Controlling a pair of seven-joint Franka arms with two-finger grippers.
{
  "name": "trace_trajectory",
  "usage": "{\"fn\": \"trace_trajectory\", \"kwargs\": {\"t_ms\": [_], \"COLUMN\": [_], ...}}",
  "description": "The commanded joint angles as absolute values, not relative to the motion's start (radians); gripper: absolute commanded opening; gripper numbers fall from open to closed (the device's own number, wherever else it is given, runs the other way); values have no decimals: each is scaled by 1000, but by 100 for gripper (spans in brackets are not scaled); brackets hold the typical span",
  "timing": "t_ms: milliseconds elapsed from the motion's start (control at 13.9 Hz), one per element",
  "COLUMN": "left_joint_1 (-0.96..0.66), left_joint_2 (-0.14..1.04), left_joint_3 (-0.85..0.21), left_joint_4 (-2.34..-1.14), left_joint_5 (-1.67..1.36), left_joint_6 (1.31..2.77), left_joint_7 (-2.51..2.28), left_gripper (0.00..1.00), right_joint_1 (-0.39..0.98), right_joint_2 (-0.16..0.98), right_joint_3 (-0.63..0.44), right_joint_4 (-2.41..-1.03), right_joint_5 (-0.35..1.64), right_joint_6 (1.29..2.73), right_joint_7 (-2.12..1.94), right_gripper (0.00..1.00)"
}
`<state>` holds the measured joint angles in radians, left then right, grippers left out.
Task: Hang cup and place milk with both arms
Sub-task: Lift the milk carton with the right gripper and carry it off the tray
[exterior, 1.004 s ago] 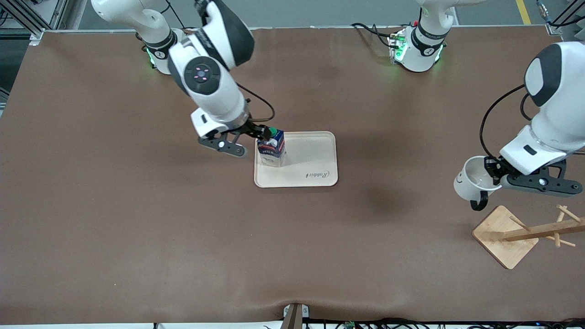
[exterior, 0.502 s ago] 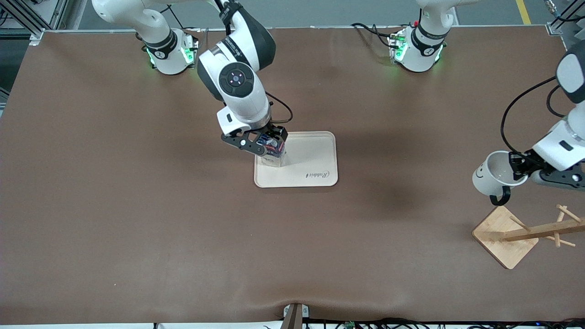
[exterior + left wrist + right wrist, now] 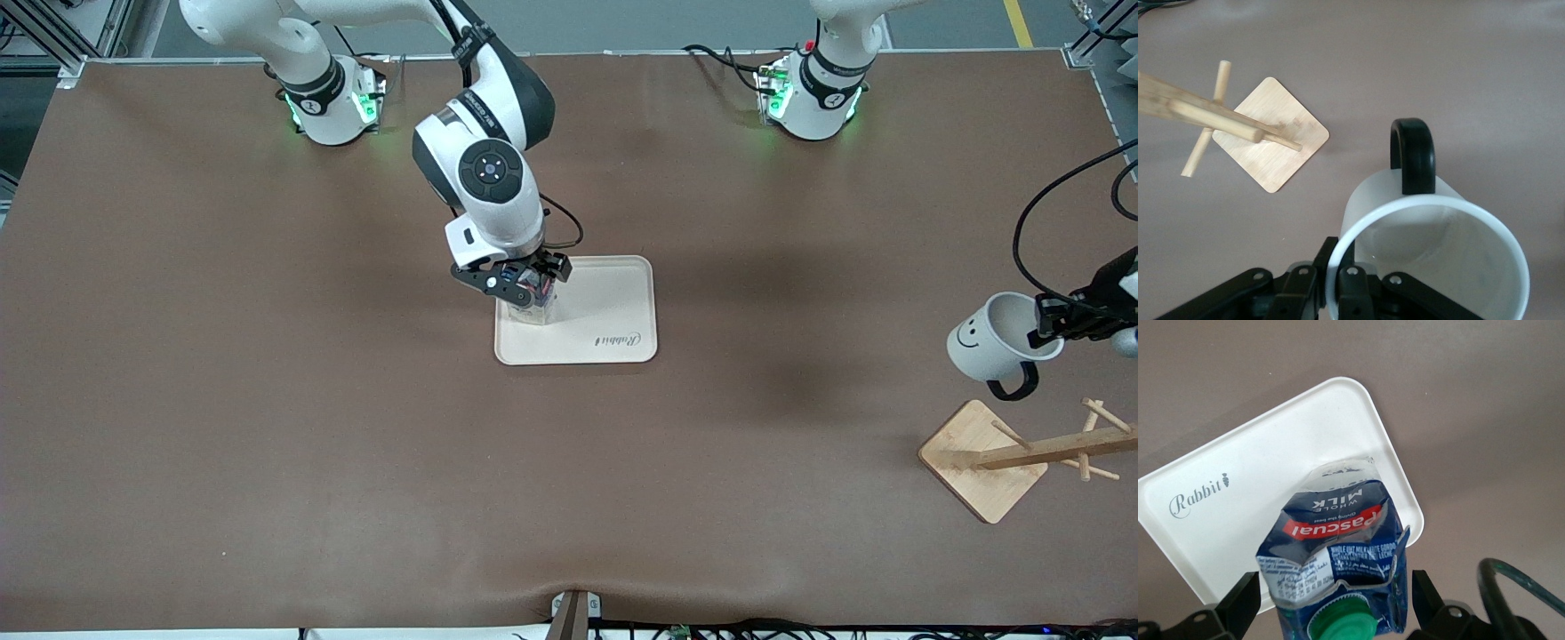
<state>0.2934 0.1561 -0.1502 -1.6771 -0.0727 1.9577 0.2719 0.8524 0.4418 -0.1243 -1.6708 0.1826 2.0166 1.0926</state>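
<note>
R gripper (image 3: 524, 283) is open around the small dark blue and white milk carton with green screw cap (image 3: 1335, 570), which stands upright on the cream rectangular plastic tray (image 3: 613, 311), at the corner toward the right arm's end, farther from the front cam. L gripper (image 3: 1053, 324) is clamped on the rim of the small white mug with black loop handle and smiley face (image 3: 991, 338), held tilted in the air over bare brown table (image 3: 267, 444), just off the square base of the bamboo peg rack (image 3: 987, 458), handle hanging down. Risks, IMO: carton sits near the tray lip, so a skewed release could tip it over the edge; mug handle isn't yet lined up w/ any peg, and a rim-only grip may let it swivel on contact. L wrist view shows handle vs. pegs (image 3: 1225, 123) clearly apart; front view shows that too. R wrist view shows the carton's dented panel and red label; in front view the gripper covers most of it.
</note>
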Motion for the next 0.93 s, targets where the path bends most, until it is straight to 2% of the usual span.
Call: {"fn": "trace_trajectory", "kwargs": {"t_ms": [0, 72, 502, 860], "left_joint_1": [316, 328, 379, 393], "left_joint_2": [187, 193, 245, 250], "left_joint_3": [-155, -155, -153, -152], "left_joint_4": [-1626, -1620, -1583, -1582], "left_joint_5": [-100, -104, -160, -158], "left_joint_6": [1945, 1945, 1945, 1945], "left_joint_7": [310, 313, 383, 413], "left_gripper": [0, 0, 0, 0], "right_joint_1": [862, 864, 853, 763], "right_joint_2": [448, 448, 420, 399], "right_joint_3": [-137, -137, -143, -158], "right_joint_4": [-1660, -1660, -1614, -1470], "right_joint_5": [176, 176, 175, 176], "right_joint_6": [2010, 2010, 2002, 1754], "right_joint_7": [1126, 1127, 1223, 1203], "right_gripper": [43, 0, 0, 0]}}
